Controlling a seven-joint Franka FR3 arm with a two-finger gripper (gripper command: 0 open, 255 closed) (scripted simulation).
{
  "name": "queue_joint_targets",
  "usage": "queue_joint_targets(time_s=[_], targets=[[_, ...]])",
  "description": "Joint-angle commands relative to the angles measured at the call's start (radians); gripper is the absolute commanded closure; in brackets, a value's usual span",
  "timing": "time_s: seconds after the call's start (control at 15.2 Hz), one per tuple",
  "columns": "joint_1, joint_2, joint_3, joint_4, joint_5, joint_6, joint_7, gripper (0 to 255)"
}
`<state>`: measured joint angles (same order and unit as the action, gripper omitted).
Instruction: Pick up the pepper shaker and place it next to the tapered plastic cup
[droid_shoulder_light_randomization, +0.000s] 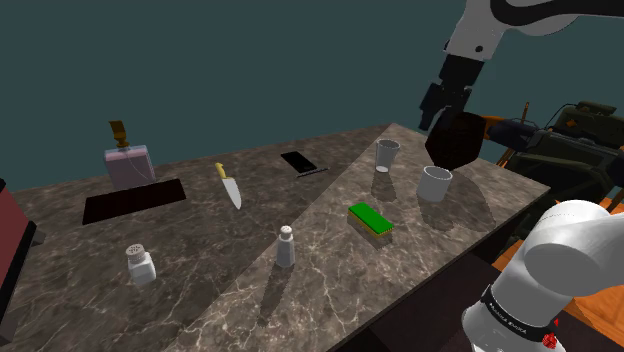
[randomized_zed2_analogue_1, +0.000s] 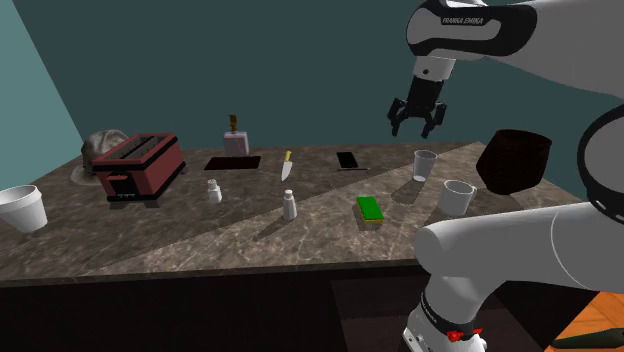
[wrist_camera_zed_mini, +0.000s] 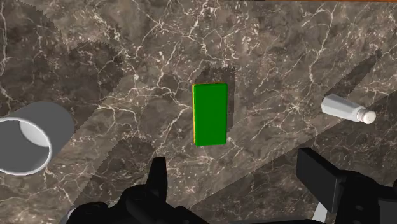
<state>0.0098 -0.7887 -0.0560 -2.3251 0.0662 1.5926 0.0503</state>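
Wrist view first: we see the gripper (wrist_camera_zed_mini: 236, 177) with its two black fingers spread wide, clasping nothing, above the dark marbled countertop (wrist_camera_zed_mini: 127, 63). A green sponge (wrist_camera_zed_mini: 210, 114) lies beyond the gap between the fingers. The pepper shaker (wrist_camera_zed_mini: 347, 109), white with a grey cap, is off to one side of it, and a round white cup (wrist_camera_zed_mini: 25, 137) is on the opposite side.

In the shoulder view we find the pepper shaker (droid_shoulder_light_randomization: 287, 247) upright, well to the left of the green sponge (droid_shoulder_light_randomization: 370, 222), untouched. The tapered plastic cup (droid_shoulder_light_randomization: 387, 154) stands farther back, near the round white cup (droid_shoulder_light_randomization: 434, 183).

In the second exterior view the gripper (randomized_zed2_analogue_1: 414, 130) hangs in the air above the countertop, well apart from the pepper shaker (randomized_zed2_analogue_1: 289, 206). A squat shaker (randomized_zed2_analogue_1: 214, 190) stands left of it, nearer a red toaster (randomized_zed2_analogue_1: 140, 165).
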Motion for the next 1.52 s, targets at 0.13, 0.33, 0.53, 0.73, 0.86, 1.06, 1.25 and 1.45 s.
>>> queue_joint_targets(time_s=[0.13,0.33,0.53,0.73,0.86,1.06,1.25,1.45], targets=[[0.012,0.007,0.04,-0.032,0.025,0.043,0.043,0],[0.031,0.028,0.101,-0.07,0.062,0.109,0.106,0],[0.05,0.062,0.163,-0.096,0.096,0.179,0.169,0],[0.068,0.11,0.225,-0.111,0.127,0.25,0.231,0],[0.079,0.149,0.267,-0.113,0.144,0.299,0.273,0],[0.091,0.219,0.33,-0.107,0.163,0.372,0.336,0],[0.098,0.299,0.393,-0.088,0.171,0.444,0.402,0],[0.099,0.391,0.457,-0.058,0.163,0.513,0.473,0]])
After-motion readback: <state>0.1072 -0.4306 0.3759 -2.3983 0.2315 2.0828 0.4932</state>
